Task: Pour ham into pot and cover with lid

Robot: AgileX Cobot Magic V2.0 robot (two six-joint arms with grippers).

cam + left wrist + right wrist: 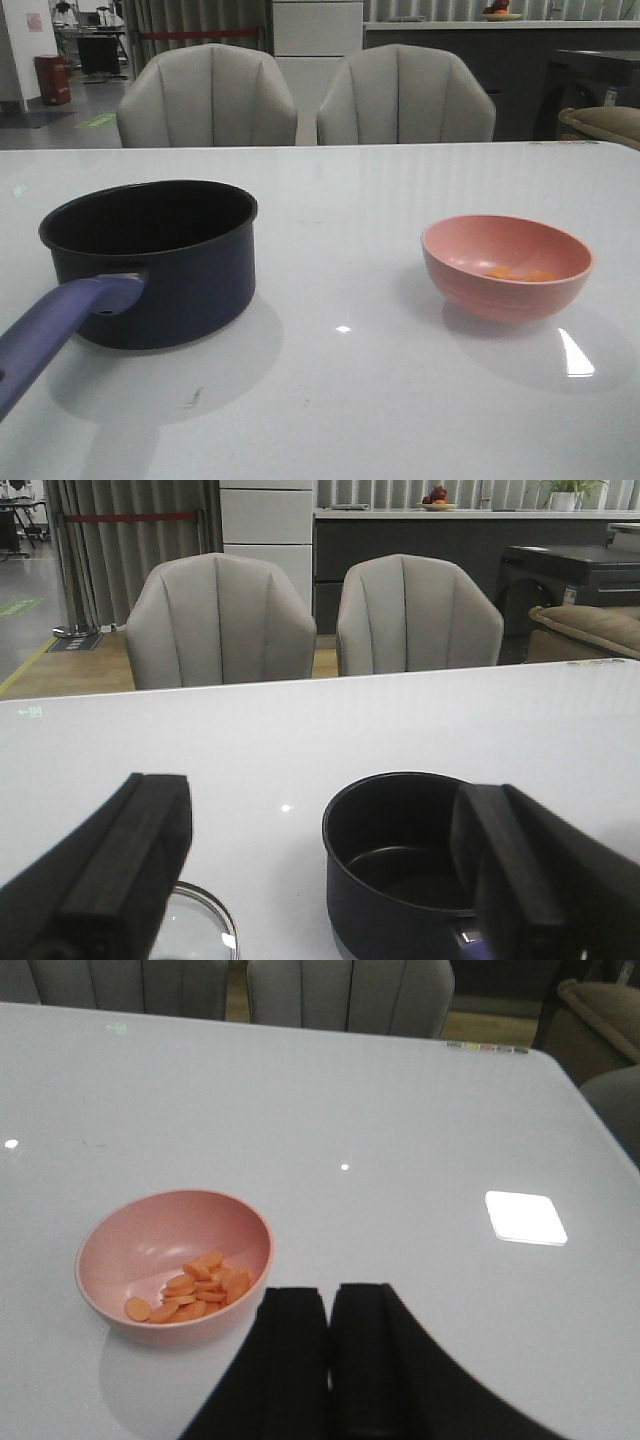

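While the pot (pixel 150 262) stands on the left half of the table (pixel 340 400), its dark navy wall looks smooth and faintly glossy, a plain round cylinder with a thin rolled rim and a black, bare inside. Its long handle (pixel 55 330) is a matte purple-blue bar, flattened and rounded at the edges, pointing toward the near left corner. Well apart to the right sits the bowl (pixel 507 265), a salmon-pink round dish with a satin finish and a thin lip. Inside it lies the ham (pixel 195 1293), small flat orange-pink discs heaped on the bowl's floor. The lid (pixel 195 925) shows only in the left wrist view, as an arc of clear dark glass with a bright metal rim lying flat on the table beside the pot; its knob is out of sight.

The left gripper (pixel 320 880) has its blocky, matte black fingers (pixel 125 870) spread wide, the pot seen between them. The right gripper (pixel 330 1350) has its two black fingers pressed together with only a slit between, holding nothing, near the bowl.

The table is glossy white, mirroring ceiling lights as bright patches and casting soft shadows. Beyond it stand two grey padded chairs (pixel 207 98) with ribbed shell backs, then grey curtains, a white cabinet and a dark counter.
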